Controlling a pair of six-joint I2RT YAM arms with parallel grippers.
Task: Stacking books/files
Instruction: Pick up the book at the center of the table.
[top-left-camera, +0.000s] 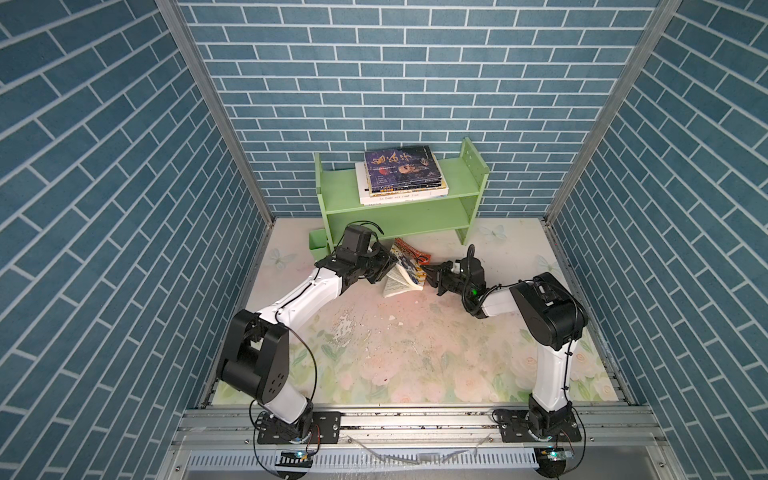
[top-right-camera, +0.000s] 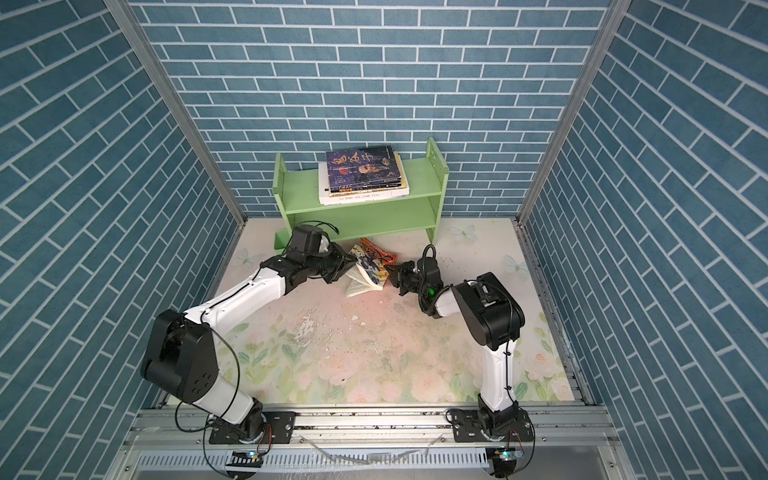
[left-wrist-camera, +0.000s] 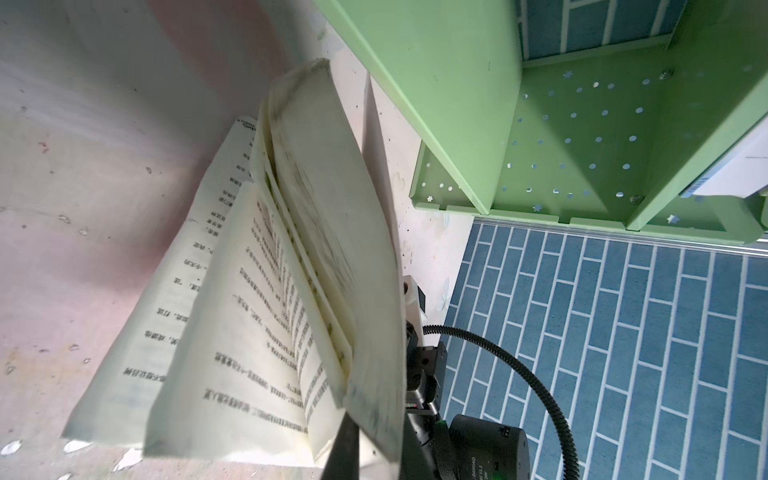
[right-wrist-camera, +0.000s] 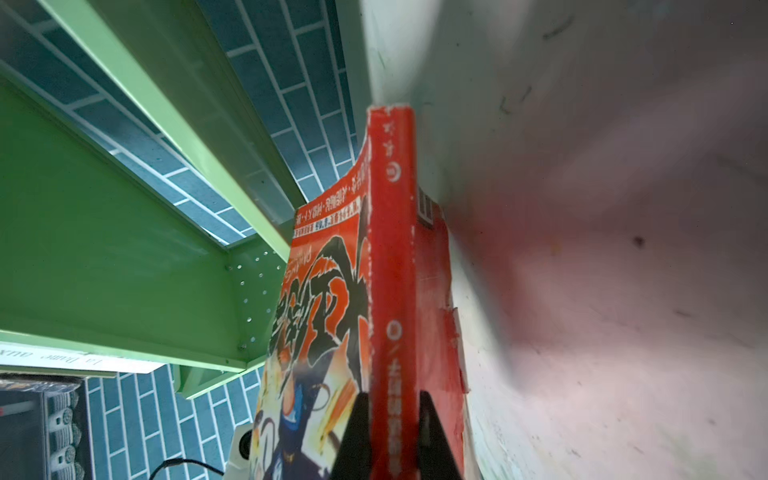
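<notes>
**A:** Two sets of fingers on one book. What do you see from your desk?

**B:** I start with the right fingers (right-wrist-camera: 357, 432). In the right wrist view they pinch the spine of the red comic (right-wrist-camera: 390, 249), one on each cover, both touching it.

**A:** And the left?

**B:** I can see both of the left fingers (left-wrist-camera: 343, 440), dark blades pressed against a thick block of pages. They stand on either side of the paper. As far as I can read it, they are clenched on that block, and the other pages fan loose beside it.

**A:** Where is the book on the table?

**B:** In both top views the red comic hangs open between the two arms, a little toward twelve o'clock from the middle of the table (top-left-camera: 374, 345). The left fingers have its nine o'clock side and the right fingers its three o'clock side. I cannot tell whether the lowest pages brush the table.

**A:** And further out?

**B:** My left arm (top-left-camera: 299, 295) reaches in from seven o'clock and my right arm (top-left-camera: 548, 374) from five. At twelve o'clock, just beyond the red comic, stands the green shelf (top-left-camera: 338, 187). On its upper board a stack (top-left-camera: 401, 183) of books lies flat, with the purple book (top-left-camera: 401, 166) on top and a white book (top-left-camera: 399, 199) at the bottom.
</notes>
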